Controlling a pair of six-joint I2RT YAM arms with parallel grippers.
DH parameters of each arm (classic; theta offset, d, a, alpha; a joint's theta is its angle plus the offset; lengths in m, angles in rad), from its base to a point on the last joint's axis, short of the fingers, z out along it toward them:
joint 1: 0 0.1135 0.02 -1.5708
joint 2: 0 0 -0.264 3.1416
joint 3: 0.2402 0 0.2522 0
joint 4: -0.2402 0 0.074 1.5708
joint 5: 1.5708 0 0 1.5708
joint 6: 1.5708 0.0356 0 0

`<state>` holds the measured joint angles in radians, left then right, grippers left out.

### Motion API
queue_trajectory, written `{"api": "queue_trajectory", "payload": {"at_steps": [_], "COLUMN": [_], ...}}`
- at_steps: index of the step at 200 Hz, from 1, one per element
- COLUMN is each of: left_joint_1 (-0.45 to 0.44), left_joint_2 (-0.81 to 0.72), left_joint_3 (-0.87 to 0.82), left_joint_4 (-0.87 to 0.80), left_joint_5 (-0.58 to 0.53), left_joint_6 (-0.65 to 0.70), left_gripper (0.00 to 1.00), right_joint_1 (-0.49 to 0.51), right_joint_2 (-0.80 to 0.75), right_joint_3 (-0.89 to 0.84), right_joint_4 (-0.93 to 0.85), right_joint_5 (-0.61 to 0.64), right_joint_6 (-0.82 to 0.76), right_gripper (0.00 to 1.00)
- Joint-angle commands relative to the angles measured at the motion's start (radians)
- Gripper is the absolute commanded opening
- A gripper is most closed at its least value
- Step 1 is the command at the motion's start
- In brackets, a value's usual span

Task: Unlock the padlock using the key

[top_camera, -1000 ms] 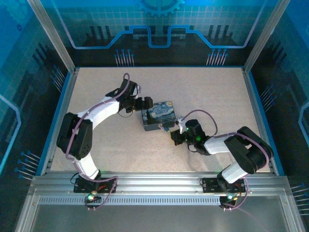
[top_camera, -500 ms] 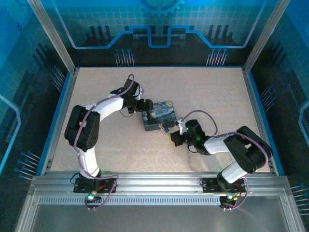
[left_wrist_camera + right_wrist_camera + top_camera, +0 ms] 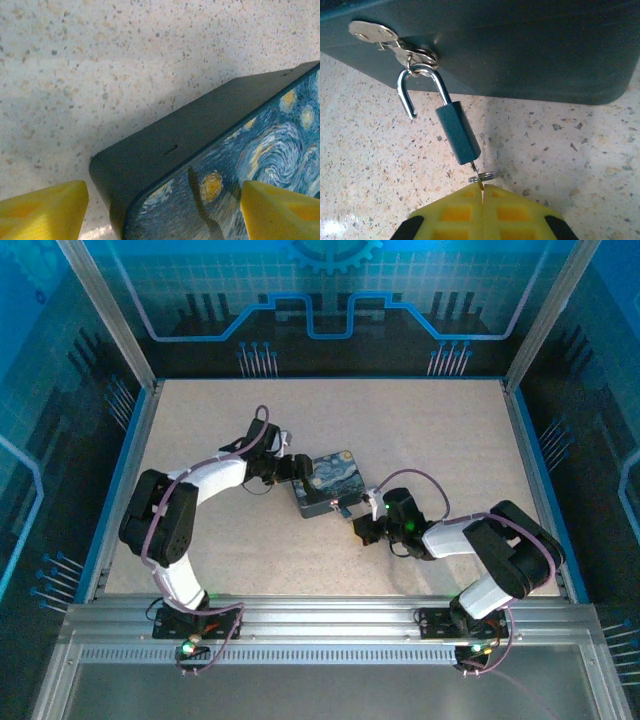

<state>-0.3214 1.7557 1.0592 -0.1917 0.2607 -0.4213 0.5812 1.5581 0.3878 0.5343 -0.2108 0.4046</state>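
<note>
The padlock [image 3: 458, 131] has a teal body and a silver shackle [image 3: 415, 85] that stands sprung open, one leg free, still hooked through the ring of the box's hasp [image 3: 372, 31]. The key [image 3: 476, 172] is stuck into the padlock's lower end, with a small split ring [image 3: 486, 175] on it. My right gripper [image 3: 482, 189] is shut on the key's head. In the top view, padlock [image 3: 345, 505] and right gripper [image 3: 362, 525] sit at the box's near side. My left gripper [image 3: 160, 200] is open, its yellow fingers straddling the far left corner of the swirl-patterned box [image 3: 210, 150].
The dark blue box [image 3: 328, 480] lies mid-table on the speckled tabletop [image 3: 450, 430]. Blue rails and dark, blue-patterned walls bound the table [image 3: 525, 440]. Both arms converge on the box from left and right.
My left gripper has drawn in over the box's corner and its jaws have narrowed somewhat. The right gripper, key and padlock have not moved.
</note>
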Motion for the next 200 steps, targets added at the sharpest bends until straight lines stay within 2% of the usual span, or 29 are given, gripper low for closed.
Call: {"api": "queue_trajectory", "payload": {"at_steps": [1, 57, 96, 110, 159, 200], "left_joint_1": [0.011, 0.01, 0.008, 0.008, 0.007, 0.007], "left_joint_2": [0.001, -0.057, -0.08, -0.086, -0.1, -0.115], "left_joint_3": [-0.089, -0.166, -0.189, -0.198, -0.215, -0.229], "left_joint_4": [-0.093, -0.068, -0.058, -0.055, -0.051, -0.054], "left_joint_5": [-0.021, -0.025, -0.018, -0.015, -0.012, -0.018], "left_joint_6": [-0.022, -0.055, -0.072, -0.076, -0.083, -0.083], "left_gripper": [0.79, 0.79, 0.78, 0.78, 0.77, 0.77], "right_joint_1": [-0.015, -0.044, -0.092, -0.101, -0.121, -0.13], "right_joint_2": [-0.001, -0.123, -0.264, -0.281, -0.144, 0.006], "right_joint_3": [-0.01, -0.019, -0.023, -0.008, 0.096, 0.204], "right_joint_4": [-0.022, -0.103, -0.121, -0.116, -0.016, 0.04], "right_joint_5": [-0.001, 0.005, -0.07, -0.09, -0.231, -0.251], "right_joint_6": [0.015, -0.019, -0.023, -0.015, 0.052, 0.073], "right_gripper": [0.07, 0.25, 0.4, 0.43, 0.45, 0.46]}}
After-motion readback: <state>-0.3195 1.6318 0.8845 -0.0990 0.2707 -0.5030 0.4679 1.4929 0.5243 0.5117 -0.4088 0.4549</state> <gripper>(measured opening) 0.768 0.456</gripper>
